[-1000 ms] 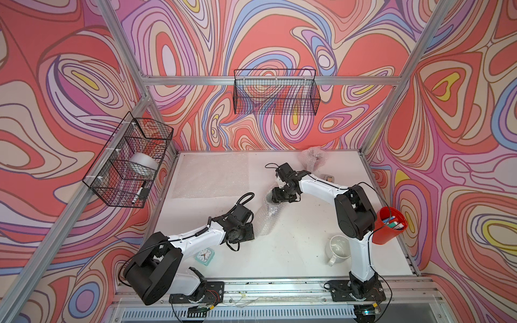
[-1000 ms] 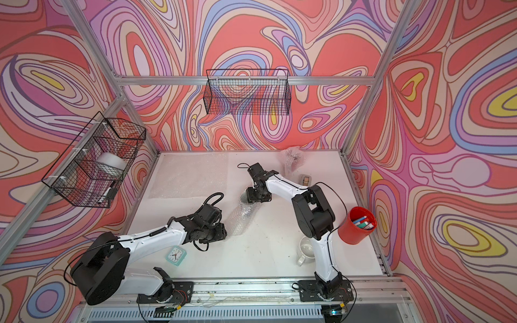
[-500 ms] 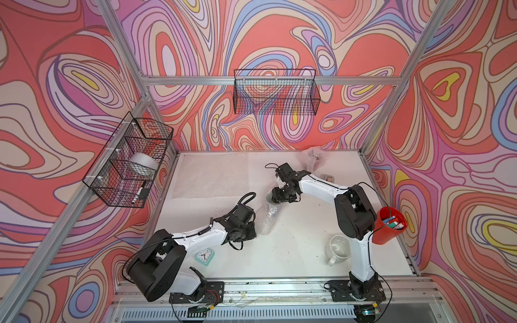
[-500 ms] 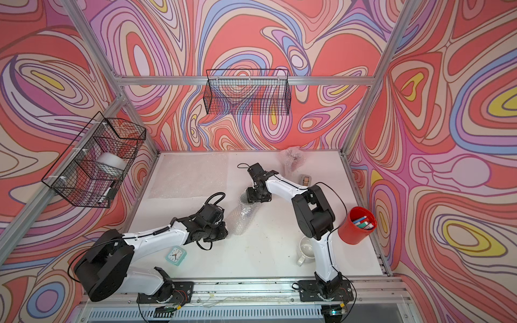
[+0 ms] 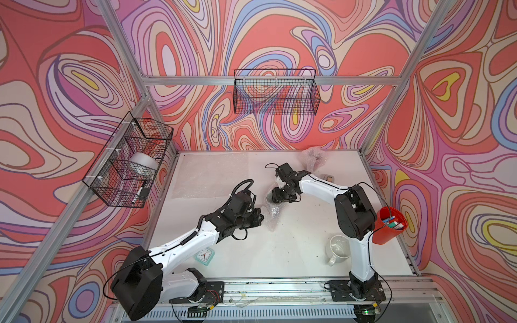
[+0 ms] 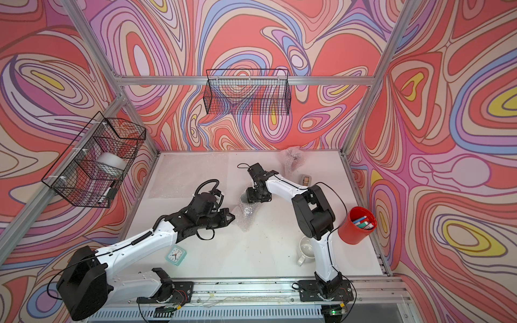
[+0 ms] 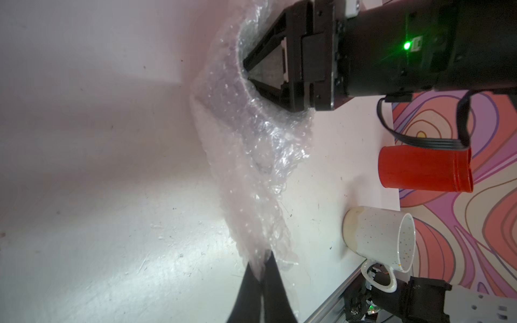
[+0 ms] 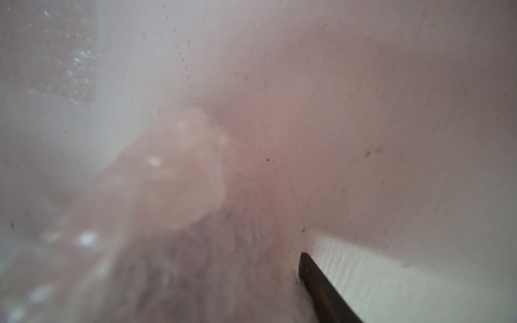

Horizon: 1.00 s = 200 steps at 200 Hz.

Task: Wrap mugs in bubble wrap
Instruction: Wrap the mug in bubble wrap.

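Two left pincer [image 7: 263, 261] jaws clamp bubble wrap [image 7: 251, 167].

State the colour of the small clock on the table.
Clock: mint-green case, white face, clearest in a top view.

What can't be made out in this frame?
- What the bubble wrap encloses: left wrist view, the wrap clouds it.
- Whether the right gripper grips anything: tips buried in wrap; right wrist view blurred.
- Wrapped bundle at the back: top views, contents too small, wrap hides them.
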Tool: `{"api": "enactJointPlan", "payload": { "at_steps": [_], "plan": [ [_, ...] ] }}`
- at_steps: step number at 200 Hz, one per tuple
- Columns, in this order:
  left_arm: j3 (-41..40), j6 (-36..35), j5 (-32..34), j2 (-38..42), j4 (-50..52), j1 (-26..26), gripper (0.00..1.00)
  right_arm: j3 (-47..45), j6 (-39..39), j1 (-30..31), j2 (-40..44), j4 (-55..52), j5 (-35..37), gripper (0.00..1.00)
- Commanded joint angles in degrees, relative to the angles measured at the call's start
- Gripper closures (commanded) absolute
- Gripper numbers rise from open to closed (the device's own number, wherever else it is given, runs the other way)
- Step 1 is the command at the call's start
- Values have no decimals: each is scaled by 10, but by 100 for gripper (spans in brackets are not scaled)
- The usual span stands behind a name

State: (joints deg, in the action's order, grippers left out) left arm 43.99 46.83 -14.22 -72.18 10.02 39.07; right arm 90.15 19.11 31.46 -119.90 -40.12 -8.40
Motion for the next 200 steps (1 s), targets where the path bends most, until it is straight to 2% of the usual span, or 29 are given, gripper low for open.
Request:
{"api": "enactJointPlan", "payload": {
  "at_steps": [1,46,84,152,200],
  "plan": [
    [61,7,-36,-32,-30,3,97,-34,-8,-4,-39,-50,39,43],
    [152,34,-8,-127,-14,-1,98,-40,-15,-4,-33,-35,-6,43],
    [177,77,7,-178,-10,-21,98,-44,-14,-4,-15,-26,-56,43],
    [174,80,5,-185,-19,-29,99,-28,-2,-24,26,-35,-127,39],
    [187,76,2,-191,-4,-36,98,-29,2,-46,62,-46,-148,36]
  ]
}}
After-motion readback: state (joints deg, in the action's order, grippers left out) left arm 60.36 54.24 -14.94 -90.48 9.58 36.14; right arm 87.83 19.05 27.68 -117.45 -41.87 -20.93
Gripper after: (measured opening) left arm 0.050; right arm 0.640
